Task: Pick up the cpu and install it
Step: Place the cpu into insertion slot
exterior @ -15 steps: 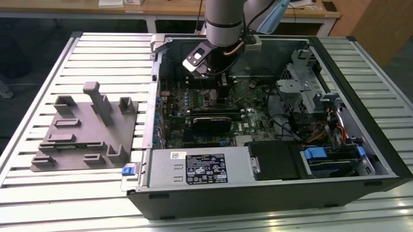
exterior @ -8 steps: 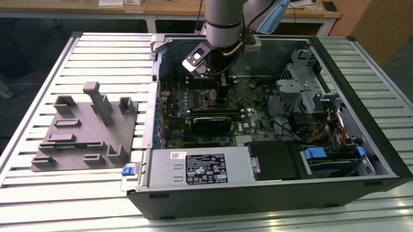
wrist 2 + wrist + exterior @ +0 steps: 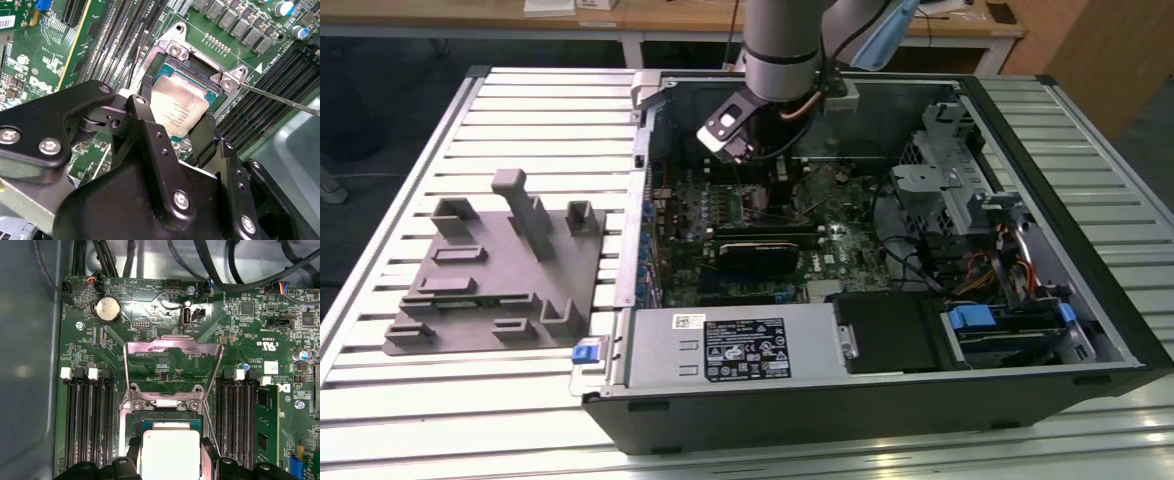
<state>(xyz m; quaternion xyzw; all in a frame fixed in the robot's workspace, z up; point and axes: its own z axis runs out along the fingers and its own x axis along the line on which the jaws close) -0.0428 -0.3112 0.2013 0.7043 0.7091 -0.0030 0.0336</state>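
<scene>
Where the open computer case lies on the slatted desk, a grey fixture plate with upright blocks sits beside it at the exterior view's left. A silver power-supply box takes up the lower middle of the case. Memory slots run along both sides of the cpu socket, and one green memory module stands in a slot. A coin battery and black cables lie beyond. The socket's metal load plate is swung up and its thin lever juts out sideways, leaving the socket open.

The arm comes down from the upper middle of the exterior frame, its wrist bent over the motherboard. The claw is spread wide around the cpu, with one black finger against each of two opposite edges. The cpu lies level directly over the socket; whether it is seated or just above it, I cannot tell.
</scene>
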